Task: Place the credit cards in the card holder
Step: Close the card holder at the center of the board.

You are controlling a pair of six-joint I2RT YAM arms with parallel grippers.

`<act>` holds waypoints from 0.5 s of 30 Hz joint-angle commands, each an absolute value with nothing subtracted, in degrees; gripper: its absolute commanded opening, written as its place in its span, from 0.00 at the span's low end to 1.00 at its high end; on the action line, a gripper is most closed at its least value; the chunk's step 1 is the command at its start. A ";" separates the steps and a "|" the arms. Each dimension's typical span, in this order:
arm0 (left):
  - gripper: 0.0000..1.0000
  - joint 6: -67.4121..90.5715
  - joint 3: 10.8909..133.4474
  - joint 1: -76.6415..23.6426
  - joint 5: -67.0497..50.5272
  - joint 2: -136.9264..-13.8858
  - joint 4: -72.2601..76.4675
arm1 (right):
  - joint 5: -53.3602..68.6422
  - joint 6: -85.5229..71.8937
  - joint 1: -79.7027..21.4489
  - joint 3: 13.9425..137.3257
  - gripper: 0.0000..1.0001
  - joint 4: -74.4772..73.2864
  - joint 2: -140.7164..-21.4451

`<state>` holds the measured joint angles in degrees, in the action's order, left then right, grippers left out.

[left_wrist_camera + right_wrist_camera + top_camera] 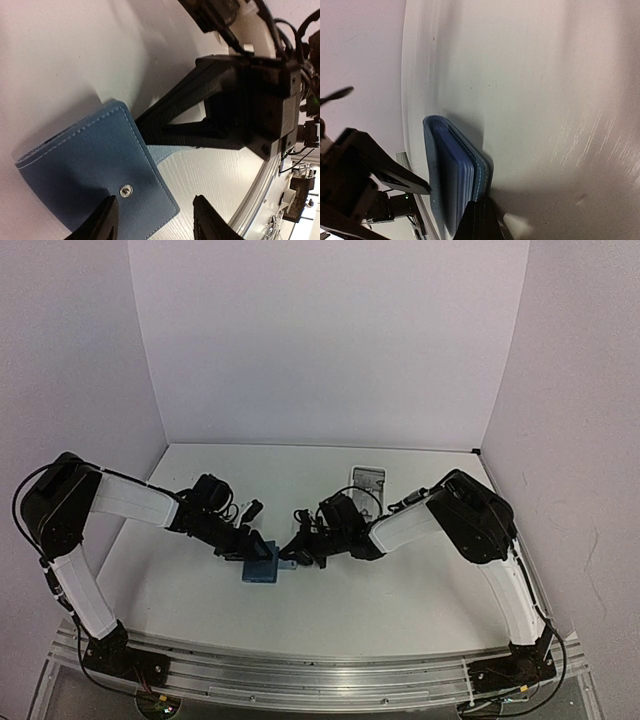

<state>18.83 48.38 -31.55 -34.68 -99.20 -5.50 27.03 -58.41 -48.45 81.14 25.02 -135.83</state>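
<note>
The blue card holder [260,570] lies on the white table between both grippers. In the left wrist view it [85,160] shows its top cover with a metal snap. In the right wrist view it [452,170] shows its open edge with several inner pockets. My left gripper [245,545] is open, its jaws [157,220] straddling the snap corner. My right gripper [297,552] is shut [479,212], tips against the holder's open edge. No card is seen in it. The tan card is out of view.
A long narrow white tray [368,478] lies behind the right gripper, towards the back of the table. White walls stand at the back and on both sides. A metal rail [320,670] runs along the near edge by the arm bases.
</note>
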 commanded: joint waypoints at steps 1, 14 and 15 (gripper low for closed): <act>0.55 17.48 60.41 -30.86 -32.41 -96.12 -19.99 | 26.69 -59.00 -49.84 78.11 0.00 23.66 -134.92; 0.66 24.68 53.65 -23.86 -24.03 -93.25 -26.58 | 25.48 -58.94 -50.20 76.43 0.00 23.55 -134.21; 0.67 24.78 51.55 -23.85 -25.82 -93.32 -24.39 | 25.53 -58.83 -50.35 76.60 0.00 23.55 -134.27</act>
<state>21.12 58.67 -26.35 -25.06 -89.80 -20.12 26.96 -58.87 -49.54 77.45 28.88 -134.72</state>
